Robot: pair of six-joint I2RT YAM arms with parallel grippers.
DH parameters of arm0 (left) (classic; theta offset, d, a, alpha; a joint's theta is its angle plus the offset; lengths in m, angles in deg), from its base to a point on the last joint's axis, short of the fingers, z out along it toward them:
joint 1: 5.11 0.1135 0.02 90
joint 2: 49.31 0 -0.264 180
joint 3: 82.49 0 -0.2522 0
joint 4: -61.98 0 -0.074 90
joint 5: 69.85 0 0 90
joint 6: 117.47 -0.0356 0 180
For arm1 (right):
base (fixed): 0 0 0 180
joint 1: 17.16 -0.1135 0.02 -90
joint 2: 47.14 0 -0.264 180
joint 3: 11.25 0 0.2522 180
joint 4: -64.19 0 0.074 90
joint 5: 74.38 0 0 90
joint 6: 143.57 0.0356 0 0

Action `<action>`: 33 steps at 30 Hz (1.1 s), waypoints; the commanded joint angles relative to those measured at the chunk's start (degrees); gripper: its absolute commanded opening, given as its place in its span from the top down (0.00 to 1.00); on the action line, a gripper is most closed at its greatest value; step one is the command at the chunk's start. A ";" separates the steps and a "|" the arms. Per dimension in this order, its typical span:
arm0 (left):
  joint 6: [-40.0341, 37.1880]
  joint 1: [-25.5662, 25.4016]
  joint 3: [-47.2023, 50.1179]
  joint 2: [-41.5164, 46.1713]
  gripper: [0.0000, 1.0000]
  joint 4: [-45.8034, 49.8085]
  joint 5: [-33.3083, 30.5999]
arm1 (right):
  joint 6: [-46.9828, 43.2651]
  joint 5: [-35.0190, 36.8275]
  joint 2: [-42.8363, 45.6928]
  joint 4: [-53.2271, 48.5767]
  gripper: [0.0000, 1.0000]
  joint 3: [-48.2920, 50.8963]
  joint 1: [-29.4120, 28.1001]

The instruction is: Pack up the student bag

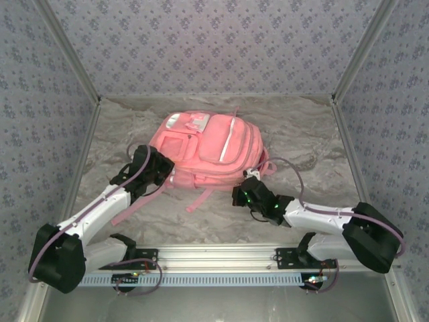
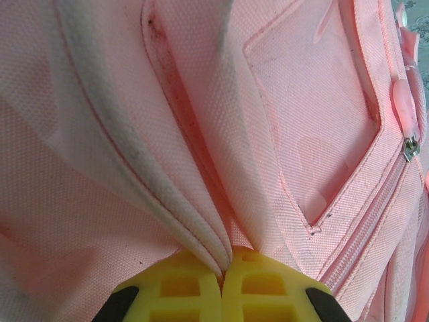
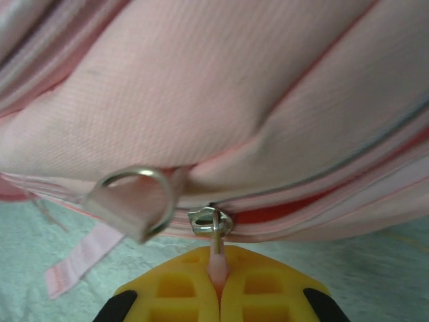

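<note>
My left gripper (image 2: 222,270) clamps a fold of the student bag (image 1: 208,151), seemingly as an anchor, while my right gripper (image 3: 219,282) pinches the zipper pull (image 3: 218,261) to drag it.

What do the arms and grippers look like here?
White links, black joint housings and a looped mauve cable on both left arm and right arm. Green lights on the right one. Yellow waffle-ribbed fingers on black mounts for left gripper and right gripper.
</note>
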 commanded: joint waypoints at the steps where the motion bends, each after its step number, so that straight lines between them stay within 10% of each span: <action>1: -2.58 1.42 -2.41 1.09 1.00 0.40 -3.82 | -5.54 3.56 0.90 -11.53 1.00 -3.72 0.68; 12: -11.77 3.42 -12.12 -7.20 0.93 4.80 1.28 | -27.81 6.11 -1.25 -16.45 1.00 -12.31 -5.20; 19: -20.28 7.89 -26.87 -18.76 0.54 12.10 6.90 | -29.81 5.55 -7.08 -13.22 1.00 -19.95 -10.80; 33: -6.13 10.30 -9.61 3.21 0.32 18.26 13.07 | -23.33 0.27 -25.64 -4.28 1.00 -33.96 -14.92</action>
